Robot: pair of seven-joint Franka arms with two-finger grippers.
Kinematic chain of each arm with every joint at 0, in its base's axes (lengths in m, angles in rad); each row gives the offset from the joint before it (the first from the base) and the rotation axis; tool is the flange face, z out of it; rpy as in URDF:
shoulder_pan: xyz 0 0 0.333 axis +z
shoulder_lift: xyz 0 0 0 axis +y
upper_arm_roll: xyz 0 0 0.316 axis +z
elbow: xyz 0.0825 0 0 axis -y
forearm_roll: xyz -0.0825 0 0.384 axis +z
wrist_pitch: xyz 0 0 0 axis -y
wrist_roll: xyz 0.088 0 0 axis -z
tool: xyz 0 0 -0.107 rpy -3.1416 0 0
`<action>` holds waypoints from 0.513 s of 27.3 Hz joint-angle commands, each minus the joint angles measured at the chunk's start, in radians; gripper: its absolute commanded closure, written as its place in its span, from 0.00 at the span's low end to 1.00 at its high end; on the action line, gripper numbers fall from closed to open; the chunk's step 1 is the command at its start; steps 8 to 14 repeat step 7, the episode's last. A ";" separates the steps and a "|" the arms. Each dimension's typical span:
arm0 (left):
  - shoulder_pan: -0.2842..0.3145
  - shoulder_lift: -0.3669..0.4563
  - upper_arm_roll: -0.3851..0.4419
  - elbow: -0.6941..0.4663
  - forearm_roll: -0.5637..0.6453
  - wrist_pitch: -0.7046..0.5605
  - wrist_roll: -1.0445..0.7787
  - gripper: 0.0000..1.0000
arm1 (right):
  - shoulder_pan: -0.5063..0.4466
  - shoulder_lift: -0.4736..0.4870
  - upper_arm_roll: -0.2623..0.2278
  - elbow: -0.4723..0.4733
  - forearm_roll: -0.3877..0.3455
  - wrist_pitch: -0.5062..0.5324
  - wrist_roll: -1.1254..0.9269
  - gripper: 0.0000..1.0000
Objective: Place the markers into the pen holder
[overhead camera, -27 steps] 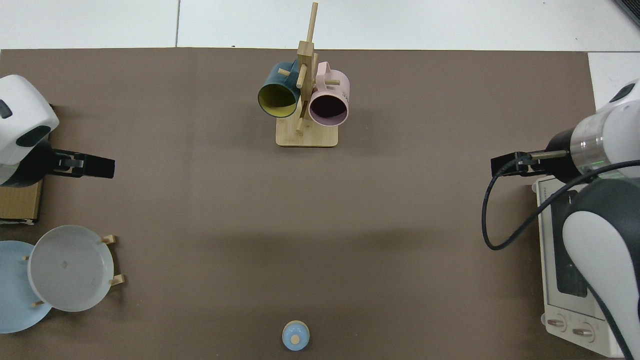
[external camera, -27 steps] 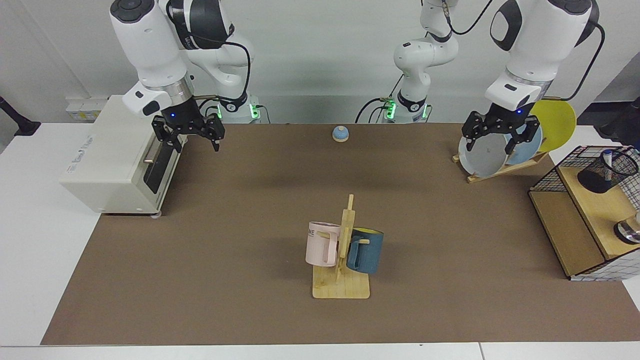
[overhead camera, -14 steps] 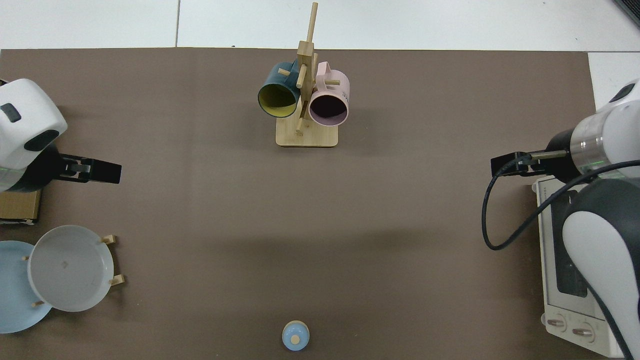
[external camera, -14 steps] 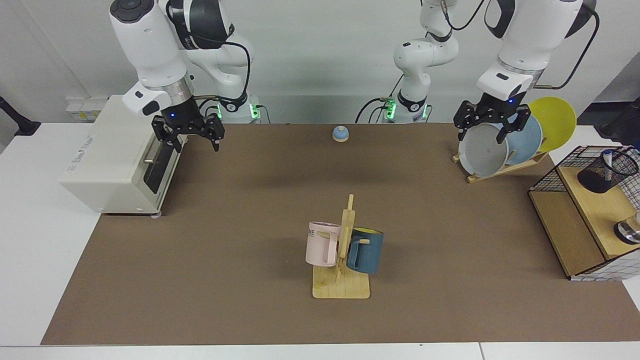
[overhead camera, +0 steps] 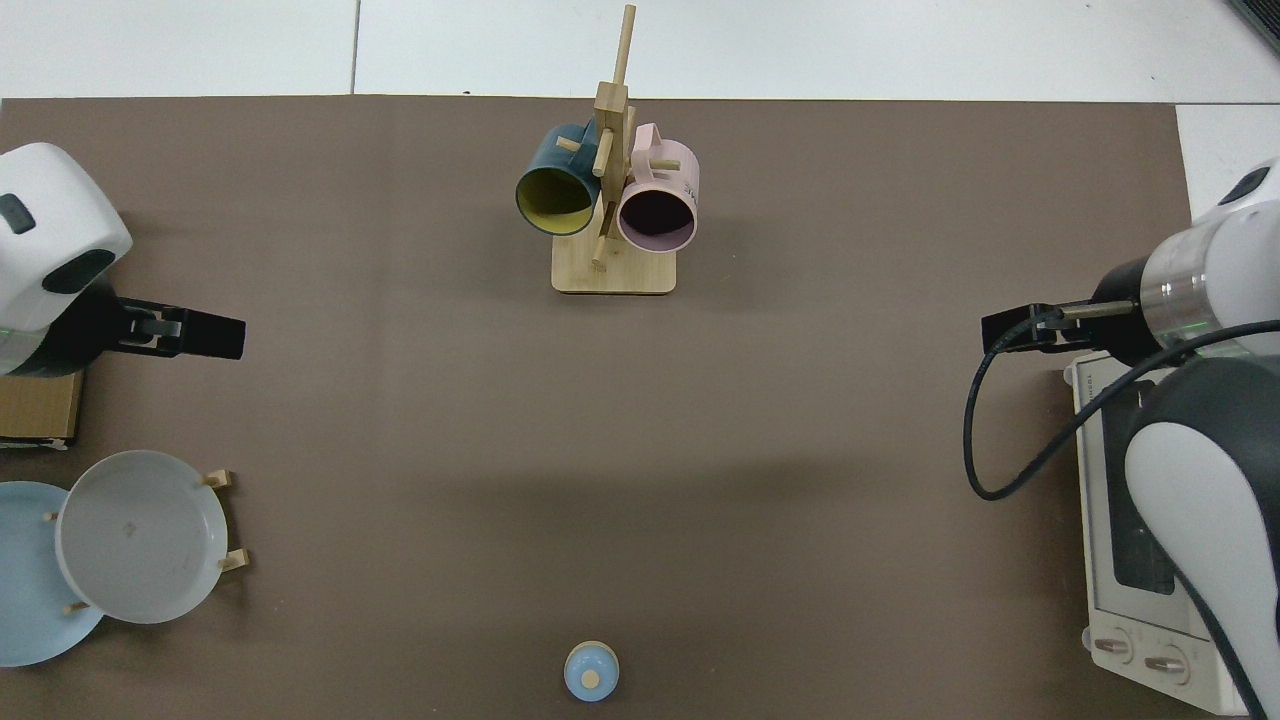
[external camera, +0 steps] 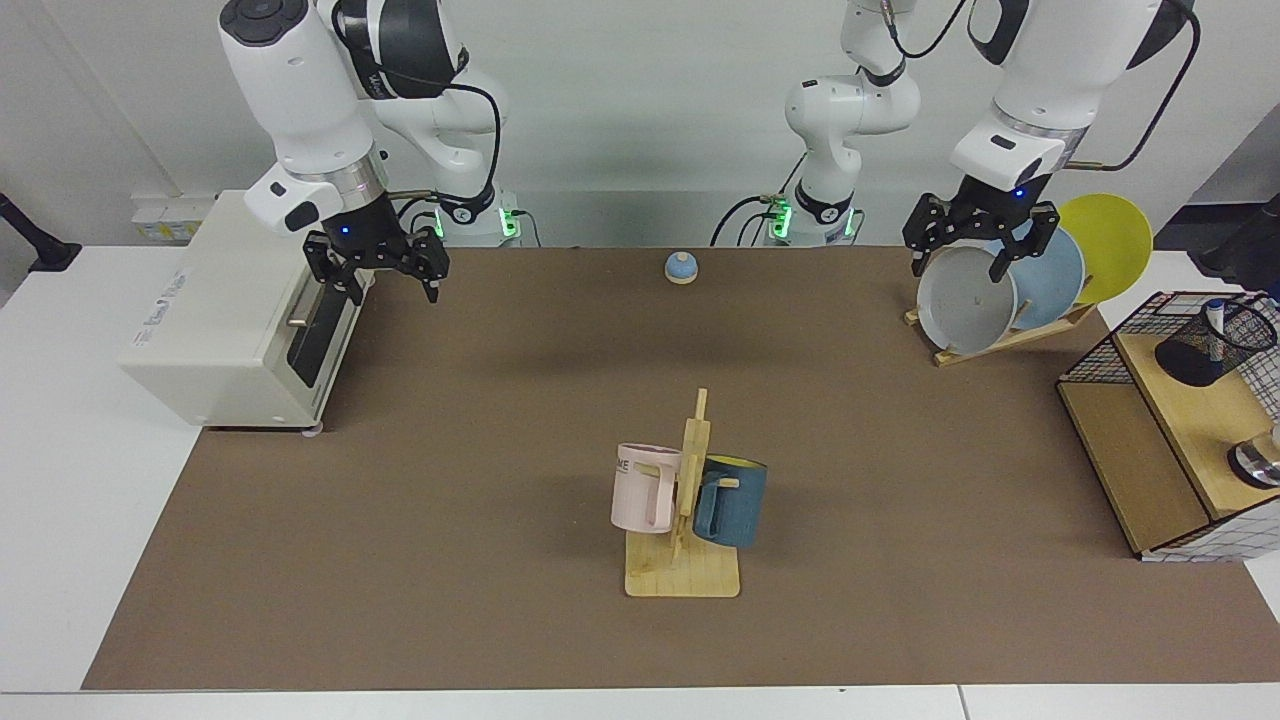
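Note:
The black wire-mesh pen holder (external camera: 1213, 346) stands on the wooden shelf (external camera: 1190, 430) at the far right of the facing view. One marker (external camera: 1214, 322), white with a dark blue cap, stands upright inside it. My left gripper (external camera: 958, 270) hangs open and empty in front of the plate rack, well to the view's left of the holder. My right gripper (external camera: 395, 292) waits open and empty beside the toaster oven (external camera: 235, 315). The top view shows neither the holder nor the marker.
A wooden rack holds a grey plate (external camera: 965, 305), a blue plate and a yellow plate (external camera: 1108, 245) close behind the left gripper. A mug tree (external camera: 685, 500) with a pink and a blue mug stands mid-table. A small blue knob (external camera: 680, 267) lies near the back edge.
My left gripper has risen and drifted towards the view's left, away from the shelf, still open and empty. The right arm has not moved.

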 commanded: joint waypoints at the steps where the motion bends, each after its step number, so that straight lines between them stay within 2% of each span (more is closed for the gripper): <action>1: -0.034 0.011 0.031 0.028 -0.003 -0.020 -0.008 0.00 | -0.018 -0.007 0.013 -0.009 0.002 0.015 -0.002 0.00; 14: -0.036 0.008 0.033 0.023 -0.003 -0.018 -0.003 0.00 | -0.018 -0.007 0.013 -0.009 0.002 0.015 -0.002 0.00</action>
